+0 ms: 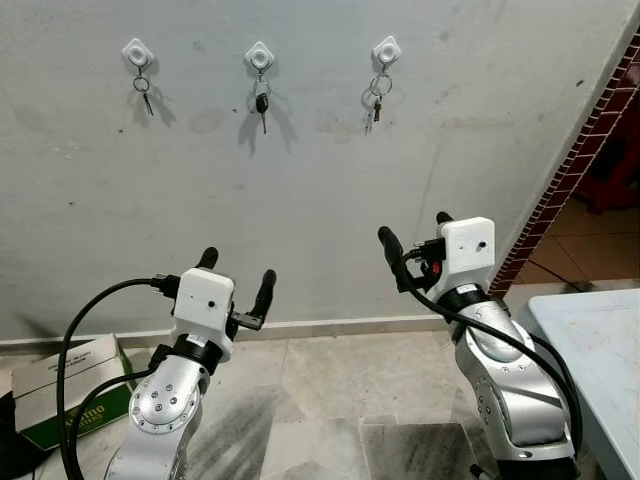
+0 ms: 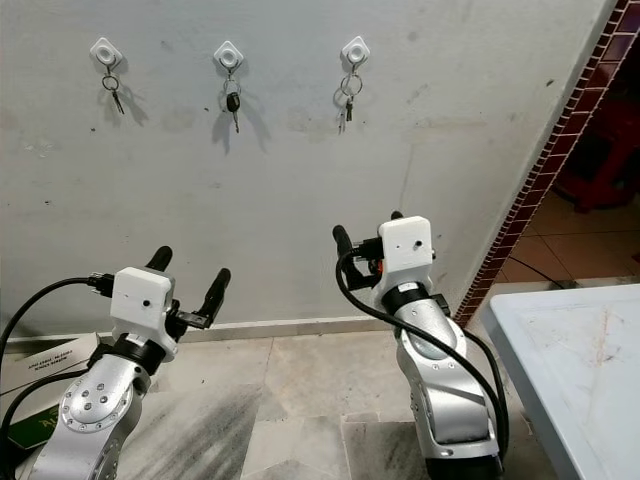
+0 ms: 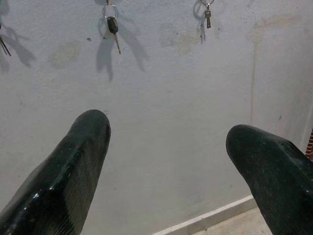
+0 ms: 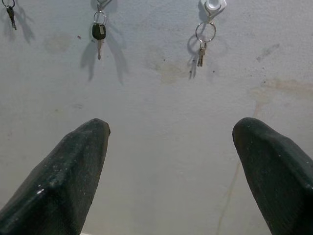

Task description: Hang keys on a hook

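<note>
Keys hang on all three white hooks fixed in a row high on the grey wall: left hook carries a small dark key on a ring; middle hook carries a black-headed key; right hook carries a ring with small metal keys. Each set dangles straight down against the plaster, casting a shadow. Left claw is raised in front of the wall, well below the hooks, fingers spread apart and empty; in the left wrist view its two black fingertips frame bare wall, with the middle key above them. Right claw is also raised, a little higher than the left and nearer the right hook but well below it, fingers likewise spread and holding nothing; the right wrist view shows its fingertips wide apart, with the black-headed key and the ringed keys above. Stains mark the wall beneath the hooks. Tiled floor below; a white and green cardboard box lies on it at the robot's left. Pale counter edge sits at the right, beside a brick-tiled wall edge.
</note>
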